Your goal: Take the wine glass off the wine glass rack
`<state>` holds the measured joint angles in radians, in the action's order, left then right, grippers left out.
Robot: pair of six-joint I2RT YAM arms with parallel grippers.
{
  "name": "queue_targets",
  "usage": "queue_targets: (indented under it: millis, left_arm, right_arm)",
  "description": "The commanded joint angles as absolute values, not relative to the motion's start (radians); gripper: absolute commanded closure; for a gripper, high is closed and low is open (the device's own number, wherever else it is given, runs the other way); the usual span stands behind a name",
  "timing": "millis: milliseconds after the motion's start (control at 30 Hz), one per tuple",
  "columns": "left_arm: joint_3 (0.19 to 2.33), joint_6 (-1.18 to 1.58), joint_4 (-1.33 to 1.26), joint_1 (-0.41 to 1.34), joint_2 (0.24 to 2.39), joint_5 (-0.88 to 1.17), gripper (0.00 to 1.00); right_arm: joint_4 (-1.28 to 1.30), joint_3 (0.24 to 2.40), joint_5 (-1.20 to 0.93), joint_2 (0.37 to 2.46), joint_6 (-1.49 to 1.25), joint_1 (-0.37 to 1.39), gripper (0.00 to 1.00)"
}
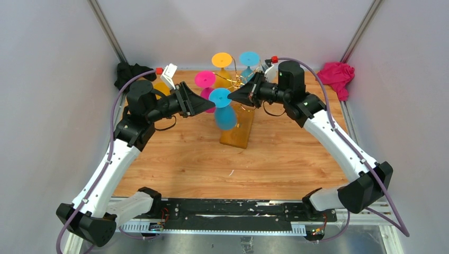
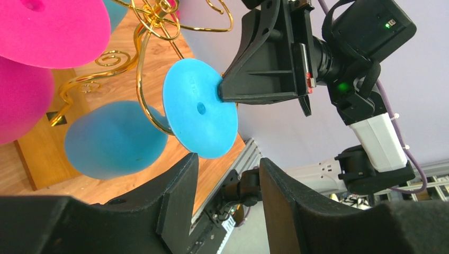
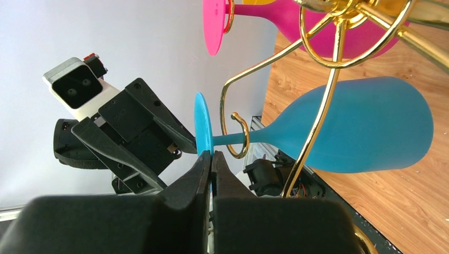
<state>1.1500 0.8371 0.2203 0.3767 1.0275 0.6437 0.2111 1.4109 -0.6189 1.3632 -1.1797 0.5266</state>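
Your right gripper (image 3: 211, 156) is clenched on the foot rim of the blue wine glass (image 3: 365, 127), which hangs bowl-down from a gold hook (image 3: 241, 143) on the rack (image 1: 236, 133). That hold probably lets you slide the stem out. Your left gripper (image 2: 227, 165) waits spread just beside the glass.
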Motion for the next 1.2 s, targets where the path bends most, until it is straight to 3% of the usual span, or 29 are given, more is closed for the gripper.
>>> queue_targets:
  millis: [0,1167]
  left_arm:
    - [1.171,0.821,0.227,0.385,1.019,0.654,0.49]
    - [1.184,0.777,0.296,0.385,0.962,0.66,0.49]
  right_arm:
    - [0.217,1.43,-0.616,1.37,-1.168,0.549,1.0]
    - [0.177,1.497,-0.526,1.439,-1.165,0.528,1.0]
